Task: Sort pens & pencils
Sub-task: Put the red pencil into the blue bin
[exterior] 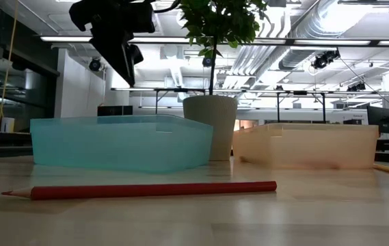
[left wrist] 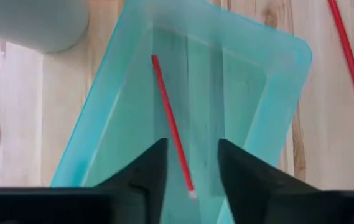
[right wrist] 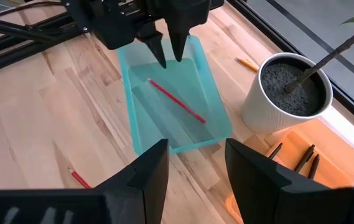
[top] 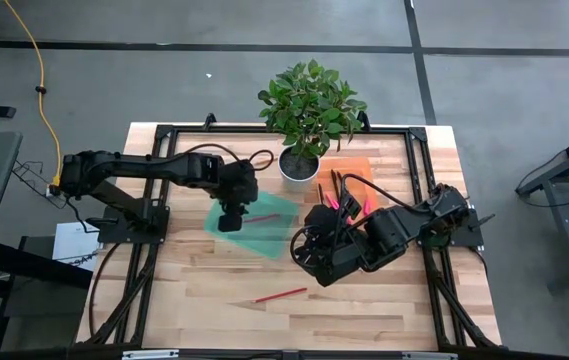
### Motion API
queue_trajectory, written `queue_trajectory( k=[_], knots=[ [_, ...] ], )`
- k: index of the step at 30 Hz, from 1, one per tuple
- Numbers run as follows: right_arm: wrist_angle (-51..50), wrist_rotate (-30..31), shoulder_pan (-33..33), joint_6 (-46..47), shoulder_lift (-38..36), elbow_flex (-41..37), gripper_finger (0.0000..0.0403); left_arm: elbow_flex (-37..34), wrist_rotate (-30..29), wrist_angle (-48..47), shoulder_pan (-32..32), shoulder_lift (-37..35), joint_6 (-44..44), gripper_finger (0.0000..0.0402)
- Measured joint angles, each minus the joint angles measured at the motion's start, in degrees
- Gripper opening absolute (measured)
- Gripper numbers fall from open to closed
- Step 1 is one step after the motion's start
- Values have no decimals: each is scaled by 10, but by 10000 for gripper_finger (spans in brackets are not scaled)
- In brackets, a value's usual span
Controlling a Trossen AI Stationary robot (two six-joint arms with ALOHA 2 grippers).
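Red, thin pencil lies diagonally inside the teal tray; left gripper jaws parted above, empty.

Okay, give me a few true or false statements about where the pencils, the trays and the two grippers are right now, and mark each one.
1. A red pencil lies inside the teal tray. True.
2. The left gripper is shut on that pencil. False: its fingers are apart, hanging over the tray.
3. Another red pencil lies on the bare table. True.
4. The pens sit in the teal tray. False: they lie in the orange tray.
5. The right gripper holds a pen. False: it is open and empty.
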Motion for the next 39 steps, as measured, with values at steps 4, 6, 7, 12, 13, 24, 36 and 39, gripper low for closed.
queue_trajectory(
  k=[4, 6, 7, 12, 13, 24, 36, 39],
  knots=[
    [0, 0, 0, 0, 0, 0, 149, 0, -1, -13, 0, 0, 0, 188],
    [0, 4, 0, -1, 0, 0, 149, 0, -4, -18, 0, 0, 0, 209],
    [0, 6, 0, -3, 0, 0, 149, 0, -4, -18, 0, 0, -1, 217],
    [0, 6, 0, -11, 0, 0, 149, 0, -5, -7, -19, 0, 1, 231],
    [0, 6, 0, -11, 0, 0, 149, 0, -5, -3, -28, -1, 0, 231],
    [-20, 14, -4, -9, -5, 0, 149, 0, -140, 106, -210, -84, -64, 193],
    [-20, 113, -4, 7, -98, -1, 149, 0, -342, 265, -384, -223, -132, 175],
    [-18, 156, 15, 27, -124, -10, 149, 0, -416, 297, -453, -237, -121, 174]
  ],
)
